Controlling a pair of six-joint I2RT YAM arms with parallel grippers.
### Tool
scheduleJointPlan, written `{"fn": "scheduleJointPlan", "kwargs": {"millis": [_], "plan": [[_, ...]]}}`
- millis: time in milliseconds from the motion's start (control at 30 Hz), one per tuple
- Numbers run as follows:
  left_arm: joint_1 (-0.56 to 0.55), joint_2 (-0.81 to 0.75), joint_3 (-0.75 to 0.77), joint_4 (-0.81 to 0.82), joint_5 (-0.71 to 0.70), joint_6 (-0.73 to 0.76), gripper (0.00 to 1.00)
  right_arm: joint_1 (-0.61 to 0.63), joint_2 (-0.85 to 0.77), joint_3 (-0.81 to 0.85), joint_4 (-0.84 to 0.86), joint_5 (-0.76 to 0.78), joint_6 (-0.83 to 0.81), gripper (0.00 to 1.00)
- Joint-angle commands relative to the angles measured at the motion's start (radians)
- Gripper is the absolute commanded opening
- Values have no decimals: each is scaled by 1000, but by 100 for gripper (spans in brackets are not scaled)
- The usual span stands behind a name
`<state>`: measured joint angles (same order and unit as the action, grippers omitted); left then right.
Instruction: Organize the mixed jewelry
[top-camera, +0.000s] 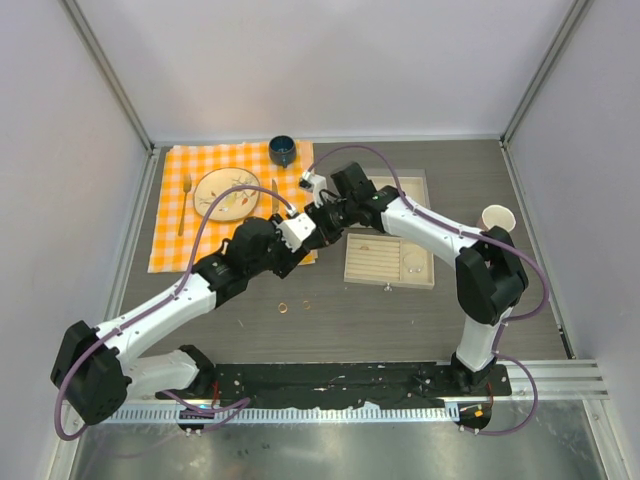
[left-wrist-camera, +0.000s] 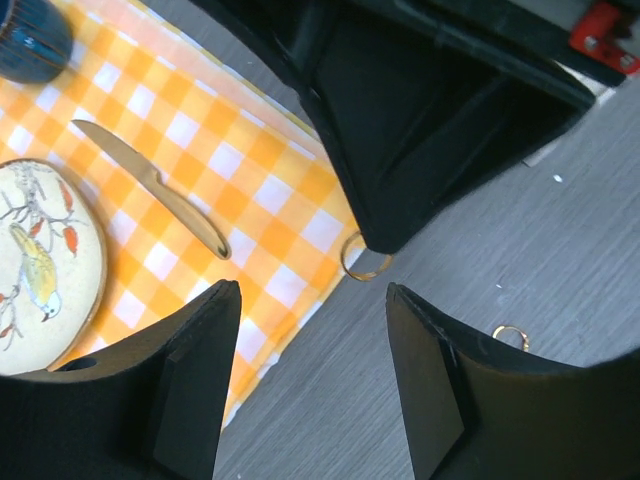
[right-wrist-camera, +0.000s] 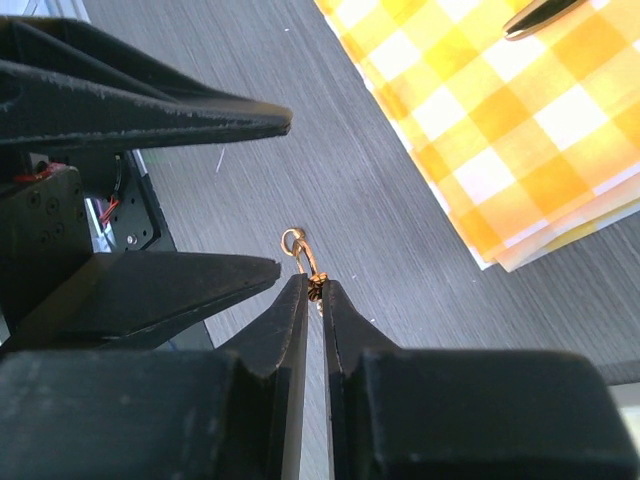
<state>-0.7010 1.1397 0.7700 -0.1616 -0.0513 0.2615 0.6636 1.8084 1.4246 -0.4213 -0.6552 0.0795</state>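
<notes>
My right gripper (right-wrist-camera: 314, 283) is shut on a small gold ring (right-wrist-camera: 305, 258), pinched at its knotted part above the grey table. In the left wrist view the same gold ring (left-wrist-camera: 364, 264) hangs at the black tip of the right gripper, by the cloth's corner. My left gripper (left-wrist-camera: 313, 290) stands open just short of it, with nothing between its fingers (right-wrist-camera: 190, 120). Both grippers meet mid-table: left gripper (top-camera: 303, 233), right gripper (top-camera: 323, 217). Two more small gold rings (top-camera: 283, 307) (top-camera: 306, 304) lie on the table nearer the bases, one gold ring (left-wrist-camera: 510, 335) showing beside my left gripper's right finger.
An orange checked cloth (top-camera: 175, 240) carries a bird plate (top-camera: 226, 193), fork (top-camera: 185, 200), knife (left-wrist-camera: 150, 185) and blue cup (top-camera: 282, 150). Two beige trays (top-camera: 390, 272) (top-camera: 418, 180) sit to the right, a white cup (top-camera: 497, 217) beyond them.
</notes>
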Motion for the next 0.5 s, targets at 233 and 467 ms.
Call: {"fn": "scheduleJointPlan", "kwargs": {"millis": [233,467], "plan": [[-5,-47,28,-30,73,4,68,-19,-47,-6,3,61,-46,1],[1,-83,6,-30,11,13,69,-41,-84,-1,-114,199,-167,1]]}}
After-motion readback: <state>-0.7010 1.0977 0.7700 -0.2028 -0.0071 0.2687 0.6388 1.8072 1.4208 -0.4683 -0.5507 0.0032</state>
